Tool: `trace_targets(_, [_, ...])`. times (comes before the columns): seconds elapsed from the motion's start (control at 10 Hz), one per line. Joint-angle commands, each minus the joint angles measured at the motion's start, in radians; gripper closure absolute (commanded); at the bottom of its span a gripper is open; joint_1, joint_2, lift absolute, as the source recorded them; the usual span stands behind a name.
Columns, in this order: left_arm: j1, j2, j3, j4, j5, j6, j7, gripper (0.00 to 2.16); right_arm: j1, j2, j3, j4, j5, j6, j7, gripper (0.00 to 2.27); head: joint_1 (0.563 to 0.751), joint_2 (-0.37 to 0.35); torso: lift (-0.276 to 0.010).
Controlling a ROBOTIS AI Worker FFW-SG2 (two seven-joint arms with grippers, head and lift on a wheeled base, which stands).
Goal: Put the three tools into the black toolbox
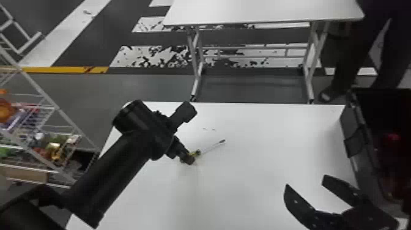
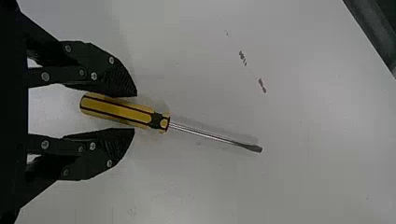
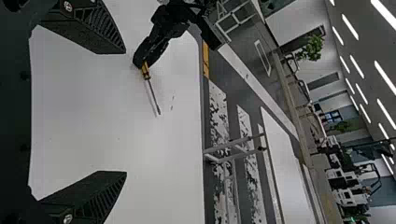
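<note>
Handle (image 2: 116, 110): smooth plastic, faintly glossy
Shaft (image 2: 201, 132): shiny, smooth metal, beyond the handle
Tip (image 2: 253, 148): duller, dark metal
Table (image 1: 260, 137): smooth, matt, under the tool
Box (image 1: 351, 122): dull, right of the tool
Left gripper (image 1: 188, 159): matt, ridged pads (image 2: 122, 84) beside the handle

The screwdriver handle (image 2: 116, 110) is yellow with black stripes; the table (image 1: 260, 137), white.

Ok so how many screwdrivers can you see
1: the yellow-and-black screwdriver lies on the near white table, handle between the closing fingers of the left gripper. More may be hidden in the black toolbox.
</note>
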Motion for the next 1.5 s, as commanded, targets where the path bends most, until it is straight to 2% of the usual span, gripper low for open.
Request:
trace_targets(0.0, [0.001, -0.002, -0.002, -0.001, -0.002, 0.037, 0.006, 1.65, 0.005, 0.0, -0.01, -0.001, -0.016, -0.003, 0.0, 0.08, 0.695, 0.179, -0.051])
trace_targets(0.1, [0.001, 0.0, -0.002, -0.01, -0.002, 0.055, 0.011, 1.9, 0.006, 0.0, -0.01, -0.001, -0.017, -0.003, 0.0, 0.08, 0.695, 0.182, -0.051])
trace_targets(0.2, [0.001, 0.002, -0.002, -0.026, 0.001, 0.083, 0.012, 1.92, 0.006, 0.0, -0.01, -0.001, -0.019, -0.003, 0.0, 0.08, 0.695, 0.186, -0.051])
trace_targets(0.3, [0.008, 0.006, 0.006, -0.049, 0.009, 0.101, 0.012, 2.14, 0.006, 0.002, -0.01, 0.0, -0.02, -0.006, 0.0, 0.08, 0.695, 0.188, -0.051])
trace_targets(0.4, [0.019, 0.014, 0.023, -0.089, 0.018, 0.126, 0.011, 2.14, 0.003, 0.002, -0.009, 0.0, -0.02, -0.006, 0.0, 0.08, 0.695, 0.189, -0.051])
trace_targets(0.5, [0.036, 0.02, 0.063, -0.135, 0.035, 0.15, 0.002, 2.14, -0.003, 0.002, -0.009, 0.005, -0.02, -0.003, 0.0, 0.08, 0.695, 0.188, -0.051])
trace_targets(0.8, [0.116, 0.018, 0.25, -0.297, 0.123, 0.224, -0.044, 2.14, -0.043, 0.002, 0.003, 0.025, -0.013, 0.027, -0.003, 0.08, 0.695, 0.177, -0.051])
trace_targets(0.9, [0.139, 0.012, 0.316, -0.333, 0.181, 0.257, -0.058, 2.14, -0.063, 0.002, 0.006, 0.033, -0.011, 0.052, -0.005, 0.08, 0.695, 0.171, -0.051])
trace_targets(1.0, [0.172, -0.006, 0.377, -0.372, 0.234, 0.282, -0.07, 2.14, -0.081, 0.002, 0.013, 0.045, -0.01, 0.064, -0.005, 0.08, 0.695, 0.166, -0.051])
trace_targets(1.1, [0.211, -0.046, 0.445, -0.406, 0.281, 0.319, -0.092, 2.14, -0.096, 0.002, 0.017, 0.053, -0.008, 0.086, -0.005, 0.08, 0.695, 0.163, -0.051])
trace_targets(1.2, [0.245, -0.077, 0.483, -0.425, 0.327, 0.325, -0.099, 2.14, -0.113, 0.0, 0.017, 0.057, -0.008, 0.107, -0.005, 0.08, 0.695, 0.147, -0.051])
trace_targets(1.4, [0.318, -0.143, 0.501, -0.458, 0.356, 0.328, -0.126, 2.14, -0.145, -0.003, 0.013, 0.057, -0.011, 0.165, -0.001, 0.08, 0.695, 0.088, -0.051])
